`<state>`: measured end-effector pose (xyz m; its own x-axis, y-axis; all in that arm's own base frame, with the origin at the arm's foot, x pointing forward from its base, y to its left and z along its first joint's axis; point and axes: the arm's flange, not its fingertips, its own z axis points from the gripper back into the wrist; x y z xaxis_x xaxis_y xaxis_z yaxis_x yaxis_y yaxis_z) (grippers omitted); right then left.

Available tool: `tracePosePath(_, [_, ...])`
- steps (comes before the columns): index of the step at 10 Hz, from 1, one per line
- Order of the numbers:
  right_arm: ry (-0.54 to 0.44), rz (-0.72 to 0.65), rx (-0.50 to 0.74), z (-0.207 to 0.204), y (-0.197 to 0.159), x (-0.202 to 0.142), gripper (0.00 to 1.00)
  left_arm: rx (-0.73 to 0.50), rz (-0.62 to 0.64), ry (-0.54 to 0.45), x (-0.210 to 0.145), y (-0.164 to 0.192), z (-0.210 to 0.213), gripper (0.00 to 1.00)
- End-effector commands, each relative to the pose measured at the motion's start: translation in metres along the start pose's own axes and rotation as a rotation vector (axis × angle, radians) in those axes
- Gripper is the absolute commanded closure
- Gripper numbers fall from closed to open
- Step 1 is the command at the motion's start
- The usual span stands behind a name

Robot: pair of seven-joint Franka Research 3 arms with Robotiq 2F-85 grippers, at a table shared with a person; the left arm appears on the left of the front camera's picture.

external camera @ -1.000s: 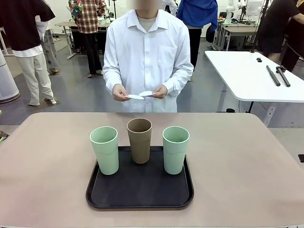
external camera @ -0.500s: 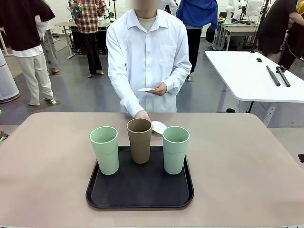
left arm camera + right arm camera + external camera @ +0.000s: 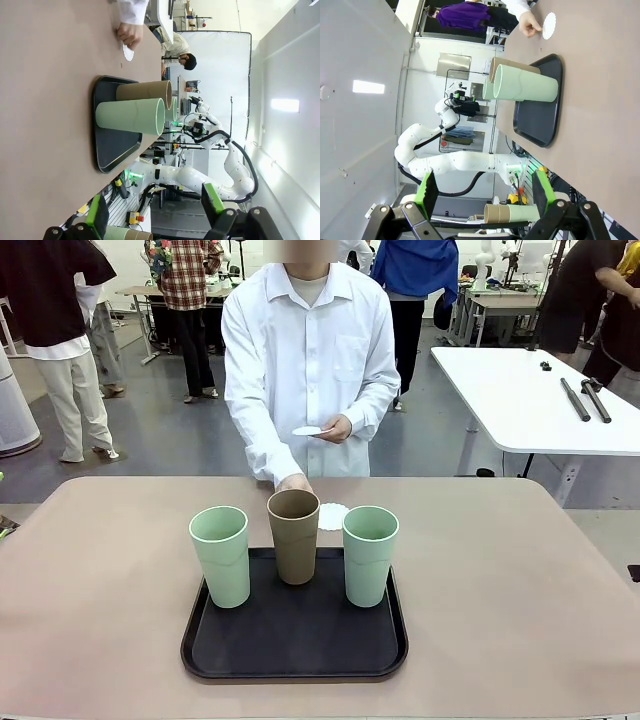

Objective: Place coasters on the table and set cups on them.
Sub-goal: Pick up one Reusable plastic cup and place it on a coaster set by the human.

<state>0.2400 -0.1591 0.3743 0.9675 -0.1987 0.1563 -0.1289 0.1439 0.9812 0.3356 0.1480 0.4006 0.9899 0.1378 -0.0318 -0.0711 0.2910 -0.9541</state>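
Coasters are barely started: one coaster [image 3: 333,515] lies on the tabletop [image 3: 520,580] just behind the cups [image 3: 295,535] at frame centre, a person's hand [image 3: 294,483] beside it. All three cups stand on the tray [image 3: 295,650], none on a coaster. Left end effector [image 3: 155,207] and right end effector [image 3: 485,192] hang released, empty.

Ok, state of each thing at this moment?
Left green cup: upright on tray.
Tan cup: upright on tray.
Right green cup: upright on tray.
Laid coaster: flat behind tan cup, no cup on it.
Second coaster: held in person's hand.
Left gripper: open, empty.
Right gripper: open, empty.
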Motion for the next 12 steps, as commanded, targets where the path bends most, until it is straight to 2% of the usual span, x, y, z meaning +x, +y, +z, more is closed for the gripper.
tracePosePath(1, [-0.003, 0.009, 0.01, 0.0002, -0.0002, 0.0007, 0.0, -0.014, -0.002, -0.004, -0.0003, -0.0007, 0.0004, 0.0])
tracePosePath(12, [-0.003, 0.009, 0.01, 0.0002, -0.0002, 0.0007, 0.0, -0.014, -0.002, -0.004, -0.0003, -0.0007, 0.0004, 0.0])
